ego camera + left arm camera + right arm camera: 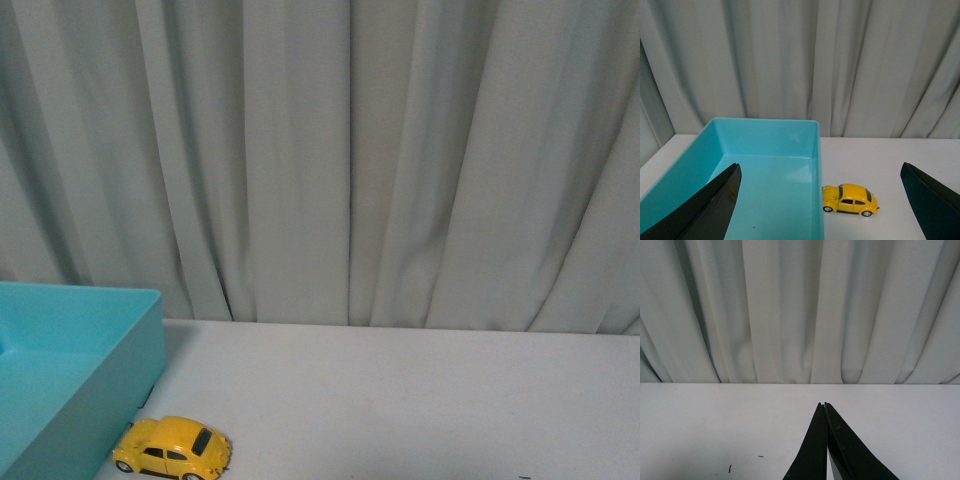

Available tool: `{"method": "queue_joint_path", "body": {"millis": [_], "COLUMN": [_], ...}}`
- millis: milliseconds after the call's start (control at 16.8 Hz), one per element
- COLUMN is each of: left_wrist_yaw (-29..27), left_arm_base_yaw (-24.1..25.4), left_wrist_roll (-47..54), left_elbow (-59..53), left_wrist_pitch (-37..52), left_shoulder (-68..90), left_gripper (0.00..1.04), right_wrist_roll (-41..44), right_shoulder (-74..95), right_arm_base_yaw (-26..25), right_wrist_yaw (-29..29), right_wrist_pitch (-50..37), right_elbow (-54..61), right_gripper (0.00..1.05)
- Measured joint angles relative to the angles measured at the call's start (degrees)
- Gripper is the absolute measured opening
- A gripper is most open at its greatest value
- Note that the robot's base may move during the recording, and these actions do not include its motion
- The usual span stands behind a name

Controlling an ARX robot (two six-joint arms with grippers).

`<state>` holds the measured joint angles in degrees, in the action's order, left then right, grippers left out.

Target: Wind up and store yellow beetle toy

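Note:
The yellow beetle toy [174, 449] [850, 199] stands on its wheels on the white table, right beside the outer wall of the teal bin [95, 390] [816, 150]. My left gripper [820, 192] hangs open above and short of the toy, its two black fingers [715, 205] spread wide, one over the bin and the other over bare table. Nothing is between them. My right gripper [824, 405] is shut with nothing in it, over bare table far from the toy. Neither gripper shows in the front view.
The white table [420, 400] runs back to a pale grey curtain [350, 150]. The teal bin shows nothing inside and fills the left side. A few small dark specks [730, 468] lie on the table by my right gripper.

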<state>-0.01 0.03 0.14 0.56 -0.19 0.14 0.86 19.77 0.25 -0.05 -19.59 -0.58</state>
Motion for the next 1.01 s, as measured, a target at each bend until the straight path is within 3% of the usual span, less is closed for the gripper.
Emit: {"method": "queue_joint_path", "body": {"millis": [712,831,950,1009], "left_wrist_yaw": [-0.02,-0.09,-0.04,-0.02], "left_arm_base_yaw": [0.0,0.0,0.0,0.0], "left_wrist_roll": [0.0,-0.02,0.0,0.0], "left_elbow": [0.0,0.0,0.0,0.0], "left_wrist_pitch": [0.0,0.0,0.0,0.0], "left_shoulder": [0.0,0.0,0.0,0.0], "left_gripper": [0.98,0.98,0.98,0.98], "right_wrist_roll": [0.0,-0.02,-0.02,-0.02], "right_shoulder": [-9.84,-17.94,-19.61,-19.63], "right_arm_base_yaw": [0.0,0.0,0.0,0.0], "right_wrist_yaw": [0.02,0.02,0.07,0.07], "right_wrist_pitch": [9.66,20.13,19.71,19.82], "right_elbow": [0.0,-0.04,-0.04,-0.04], "right_gripper": [0.02,0.02,0.02,0.11]}}
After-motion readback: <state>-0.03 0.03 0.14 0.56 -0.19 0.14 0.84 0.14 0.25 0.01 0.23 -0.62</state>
